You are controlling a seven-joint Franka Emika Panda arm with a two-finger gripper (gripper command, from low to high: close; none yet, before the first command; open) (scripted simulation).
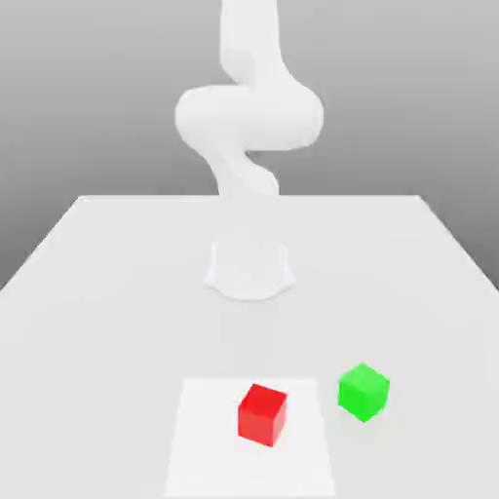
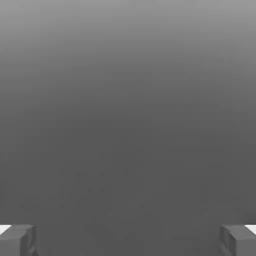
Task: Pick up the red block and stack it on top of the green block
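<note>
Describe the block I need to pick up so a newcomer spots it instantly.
On the big pale table, find the bright white square-cornered patch. On it sits a solid red cube. Its neighbour, a bright green cube, lies off the patch, toward the exterior view's right.

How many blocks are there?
2. The red block sits on the white square, and the green block is beside the square, toward the exterior view's right.
</note>
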